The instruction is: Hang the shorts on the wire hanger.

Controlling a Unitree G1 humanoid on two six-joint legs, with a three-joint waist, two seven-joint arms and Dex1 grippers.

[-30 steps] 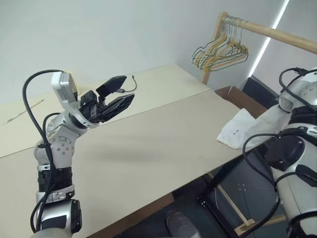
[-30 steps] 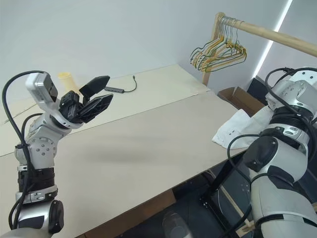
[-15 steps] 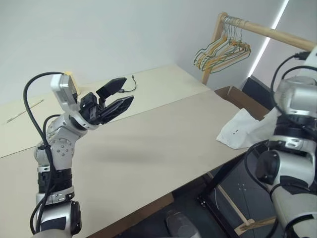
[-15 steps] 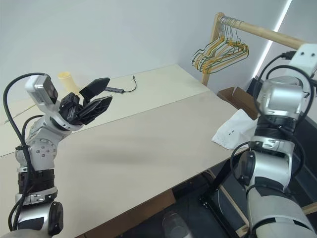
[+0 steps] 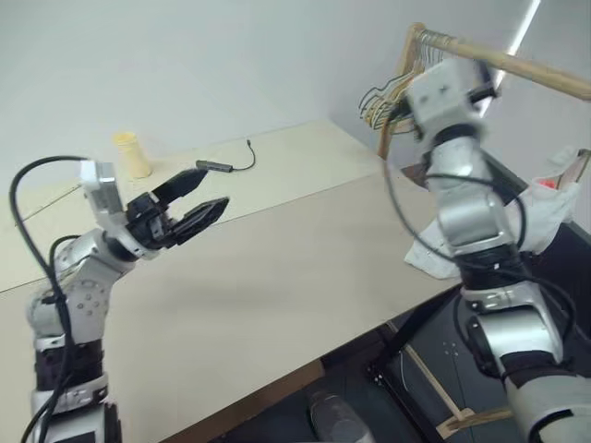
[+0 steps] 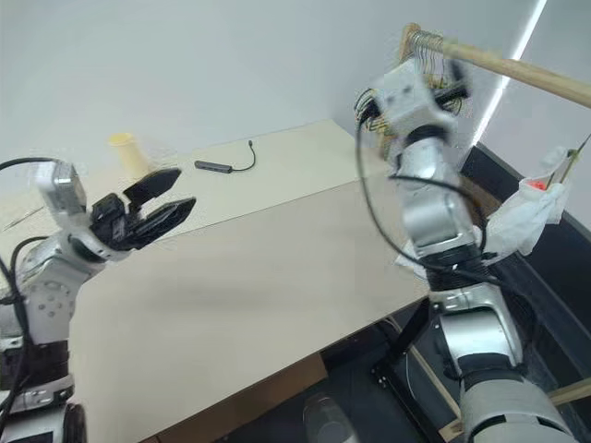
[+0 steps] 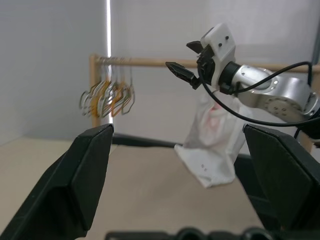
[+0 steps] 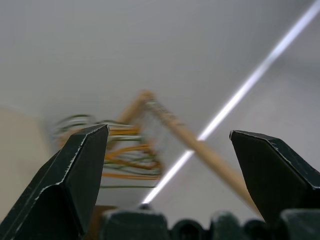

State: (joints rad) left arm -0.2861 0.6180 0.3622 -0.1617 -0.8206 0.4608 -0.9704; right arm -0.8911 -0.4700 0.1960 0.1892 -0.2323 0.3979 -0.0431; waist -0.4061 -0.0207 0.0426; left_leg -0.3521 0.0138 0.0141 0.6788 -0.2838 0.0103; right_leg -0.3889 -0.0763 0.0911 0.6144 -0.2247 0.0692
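**Beige table bare in the middle, both end effectors spread wide and empty**

Beige table is seen nearest. Above its left side the left end effector is held, its two black fingers parted wide, nothing gripped between them. Further back on the table, a pale yellow cup and a dark cable are seen near the wall. At the table's right edge the white shorts are draped, one end lifted and caught on a thin wire hanger out to the right. Beyond, the right end effector is raised, fingers fully apart and empty, pointed at the bunched coloured hangers hung on the wooden rail.
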